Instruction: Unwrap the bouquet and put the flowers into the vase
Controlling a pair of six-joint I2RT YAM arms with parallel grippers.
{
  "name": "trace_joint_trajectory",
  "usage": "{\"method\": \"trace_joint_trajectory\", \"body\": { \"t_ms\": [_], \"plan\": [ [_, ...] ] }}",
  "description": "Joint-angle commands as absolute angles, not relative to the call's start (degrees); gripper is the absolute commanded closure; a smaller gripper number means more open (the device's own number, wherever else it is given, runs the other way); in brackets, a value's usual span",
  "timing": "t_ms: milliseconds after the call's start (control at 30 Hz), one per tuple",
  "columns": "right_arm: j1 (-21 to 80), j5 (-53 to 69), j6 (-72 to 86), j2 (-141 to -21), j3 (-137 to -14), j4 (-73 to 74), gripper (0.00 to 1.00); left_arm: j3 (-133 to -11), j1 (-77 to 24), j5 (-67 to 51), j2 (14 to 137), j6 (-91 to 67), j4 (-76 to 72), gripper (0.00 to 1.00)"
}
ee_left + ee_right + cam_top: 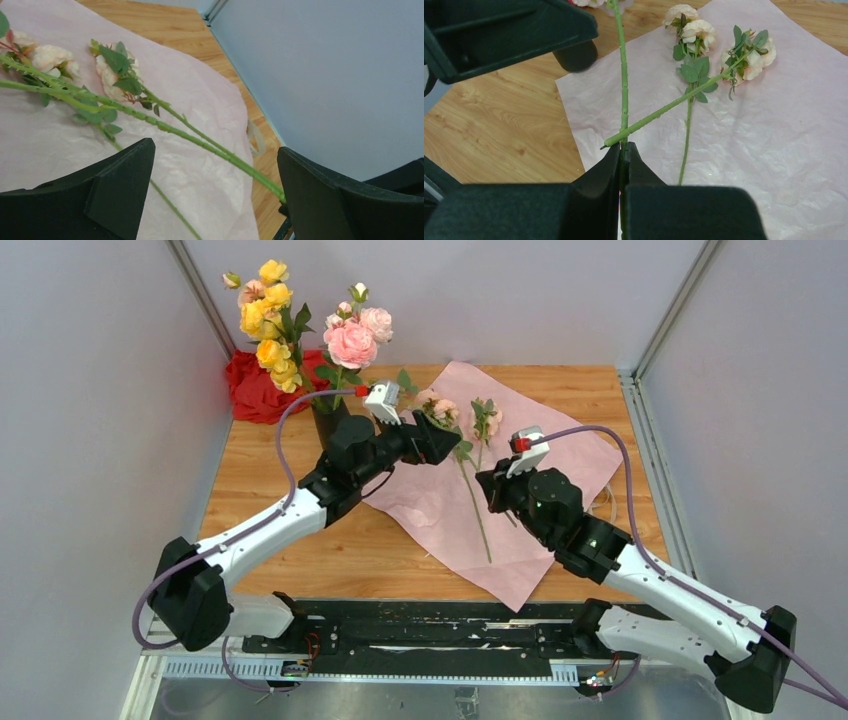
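Stem in the grip: the right pincer (623,150) was clamped shut on one thin green stem (624,90), low down near its cut end, with the stem running straight ahead of the jaws and out of the wrist view. That low hold looked deliberate. It left the length above free for someone else to take.

And the someone else was right there. The left pincer (215,147) stood wide open, holding nothing, and in its own view a long stem crossed the gap between its fingers, closer to the right-hand one. Whether it touched that finger could not be told. This looked like a handover being set up, with the right side presenting and the left waiting to close.

The bouquet wrap (520,560) lay opened flat on the bench (260,490), beneath both pincers, so the unwrapping looked done. The flowers (696,30) were spread loose on it ahead of the right pincer: two more stems lay past the held one, one of them crossing just in front of the fingertips. None of them was in the vase yet.

The vase (325,420) stood behind the left pincer, beside that arm's wrist, with taller roses (350,340) already standing in it and a red cloth (255,390) further off. That placement was probably why the left arm was doing the receiving.
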State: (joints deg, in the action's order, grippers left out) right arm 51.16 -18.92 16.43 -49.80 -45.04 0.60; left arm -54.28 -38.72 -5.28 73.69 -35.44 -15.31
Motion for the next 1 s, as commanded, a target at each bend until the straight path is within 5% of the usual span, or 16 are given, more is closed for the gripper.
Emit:
{"method": "trace_joint_trajectory", "body": {
  "t_ms": [0, 500, 567, 667, 833, 967],
  "plan": [
    [53.9, -21.7, 15.0, -50.0, -47.2, 0.6, 1.0, -54.1, -39.2, -5.5, 76.6, -40.2, -24.1, 0.02],
    [56.4, -23.5, 13.3, -47.7, -47.7, 1.2, 1.0, -52.8, -39.4, -4.3, 82.9, -45.7, -31.1, 0.12],
    [56.4, -23.6, 13.4, -47.5, -47.3, 1.3, 1.0, -53.5, -39.4, -4.3, 83.4, -45.5, -31.1, 0.22],
    [56.4, -23.9, 13.6, -47.4, -46.5, 1.7, 1.0, -54.4, -39.4, -4.3, 84.2, -45.4, -31.1, 0.56],
    [56.5, -23.4, 14.2, -47.2, -45.7, 1.8, 1.0, -55.6, -39.5, -4.8, 86.2, -45.8, -31.1, 0.96],
    [56.5, -23.6, 14.1, -47.2, -45.6, 2.2, 1.0, -56.5, -39.7, -5.5, 87.6, -45.7, -31.1, 1.0]
  ]
}}
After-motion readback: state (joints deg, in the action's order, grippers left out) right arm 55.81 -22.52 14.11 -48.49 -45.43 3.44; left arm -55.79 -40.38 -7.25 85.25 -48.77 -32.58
